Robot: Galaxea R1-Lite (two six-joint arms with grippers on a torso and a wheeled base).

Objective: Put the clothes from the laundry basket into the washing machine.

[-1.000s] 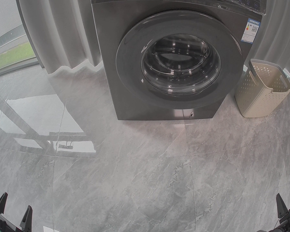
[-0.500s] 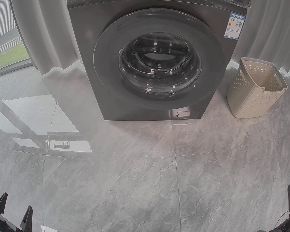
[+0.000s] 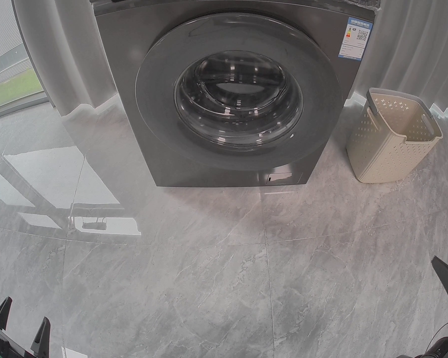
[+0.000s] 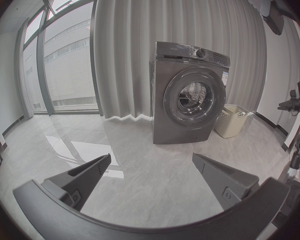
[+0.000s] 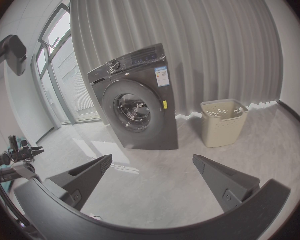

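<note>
curtain — washing machine, basket beside

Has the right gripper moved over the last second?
Yes. In the head view, the right gripper has risen toward the basket, which barely shifted since half a second ago, while the left gripper kept its place.

Glossy grey tile floor in front of me: washing machine sits upper ctr, laundry basket just beside it, upper right.
</note>
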